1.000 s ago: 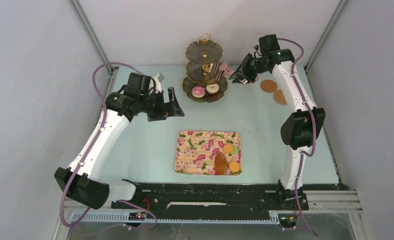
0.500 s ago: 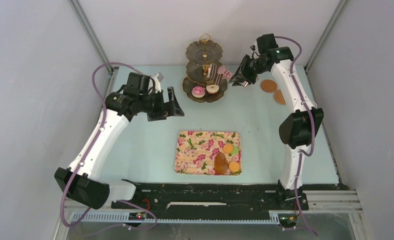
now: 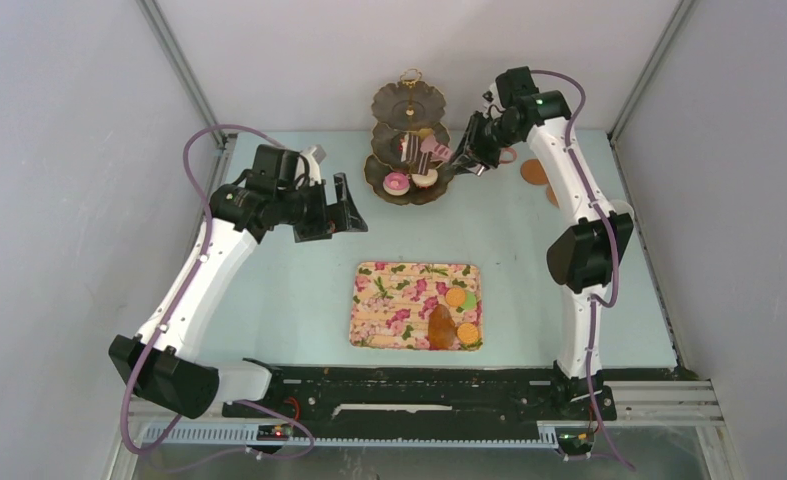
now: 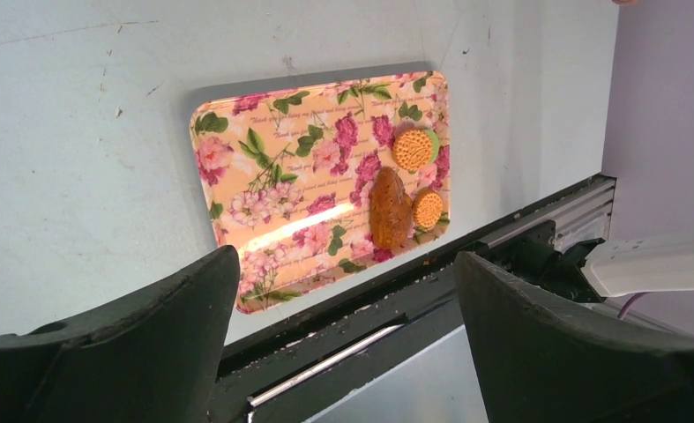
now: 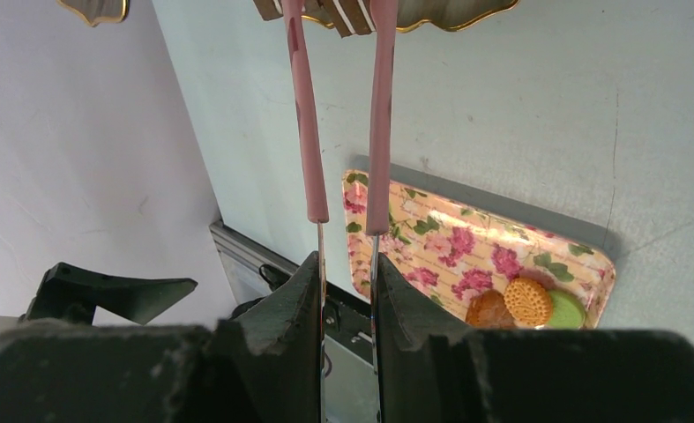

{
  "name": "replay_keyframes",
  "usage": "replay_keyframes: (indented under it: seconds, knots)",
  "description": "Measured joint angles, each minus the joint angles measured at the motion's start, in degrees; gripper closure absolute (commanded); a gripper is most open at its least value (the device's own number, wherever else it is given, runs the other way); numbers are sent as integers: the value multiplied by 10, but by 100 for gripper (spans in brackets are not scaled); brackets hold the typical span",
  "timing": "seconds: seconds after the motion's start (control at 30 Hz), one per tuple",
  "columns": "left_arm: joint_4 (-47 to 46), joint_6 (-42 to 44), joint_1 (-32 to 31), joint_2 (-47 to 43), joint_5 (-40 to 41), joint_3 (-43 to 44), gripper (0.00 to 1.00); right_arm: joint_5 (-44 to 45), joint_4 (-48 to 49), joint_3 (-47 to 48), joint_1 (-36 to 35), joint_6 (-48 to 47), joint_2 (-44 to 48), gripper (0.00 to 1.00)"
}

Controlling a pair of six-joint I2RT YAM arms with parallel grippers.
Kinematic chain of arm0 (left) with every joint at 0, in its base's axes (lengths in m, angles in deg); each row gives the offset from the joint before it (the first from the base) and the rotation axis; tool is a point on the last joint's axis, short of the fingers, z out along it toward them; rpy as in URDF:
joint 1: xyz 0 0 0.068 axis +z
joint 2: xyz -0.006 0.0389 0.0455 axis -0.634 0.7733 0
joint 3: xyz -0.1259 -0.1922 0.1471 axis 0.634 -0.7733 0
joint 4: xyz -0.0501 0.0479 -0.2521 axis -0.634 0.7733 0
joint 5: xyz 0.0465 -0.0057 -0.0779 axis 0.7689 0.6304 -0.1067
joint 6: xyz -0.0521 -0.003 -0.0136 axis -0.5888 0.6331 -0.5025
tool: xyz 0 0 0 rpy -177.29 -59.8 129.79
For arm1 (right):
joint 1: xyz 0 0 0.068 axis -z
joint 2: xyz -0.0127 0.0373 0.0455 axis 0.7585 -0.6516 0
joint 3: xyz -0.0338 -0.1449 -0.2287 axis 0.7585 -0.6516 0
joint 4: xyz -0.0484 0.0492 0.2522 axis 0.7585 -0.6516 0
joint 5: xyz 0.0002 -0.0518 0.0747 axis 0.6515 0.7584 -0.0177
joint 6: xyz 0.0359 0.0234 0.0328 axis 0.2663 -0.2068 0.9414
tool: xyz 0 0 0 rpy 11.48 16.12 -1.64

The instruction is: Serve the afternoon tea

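With the right tool [image 5: 347, 273] pressed on the tongs [image 5: 381, 115] pinching the slice [image 3: 410, 147] at the stand's [image 3: 409, 100] middle tier, settle it flat before easing the squeeze, while the left tool [image 4: 345, 260] hangs spread, empty, above the desk [image 3: 299, 290].

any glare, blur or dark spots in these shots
Left wrist view: a bright glare streak crosses the floral tray, and the left gripper is near-black, without detail. Right wrist view: the right gripper holding the pink-handled tongs is equally dark. Top view: evenly lit, soft shadows only.
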Motion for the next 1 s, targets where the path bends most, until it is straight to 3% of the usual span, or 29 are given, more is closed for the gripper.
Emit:
replay_keyframes:
  seconds: [0.13,0.43,1.0]
  knots:
    - [0,0,2,0,0,0,2,3,-1,0,1,-4,0,75]
    - [0,1,3,0,0,0,2,2,5,0,5,-2,0,64]
    - [-1,1,5,2,-1,0,2,-17,9,5,27,-3,-3,66]
